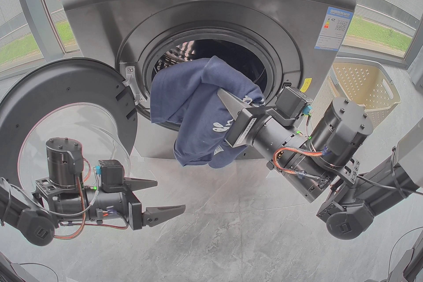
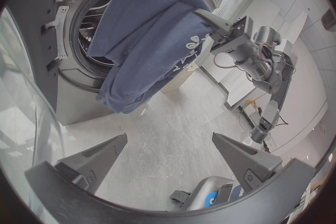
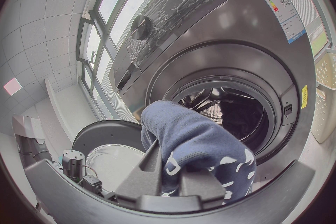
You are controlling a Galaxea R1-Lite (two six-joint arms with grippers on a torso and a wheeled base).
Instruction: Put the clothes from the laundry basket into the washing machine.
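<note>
Head view, right tool clamping white-printed navy garment, sticker on washing machine

Floor: pale grey stone-look tiles with faint veining, thin joint lines, glossy.

2 things stand directly on it:
- washing machine, dark grey front-loader, base flat on the tiles; its round door hangs open to the robot's left, above the floor.
- laundry basket, beige perforated plastic, just beside the machine's right side, near the window wall.
</note>
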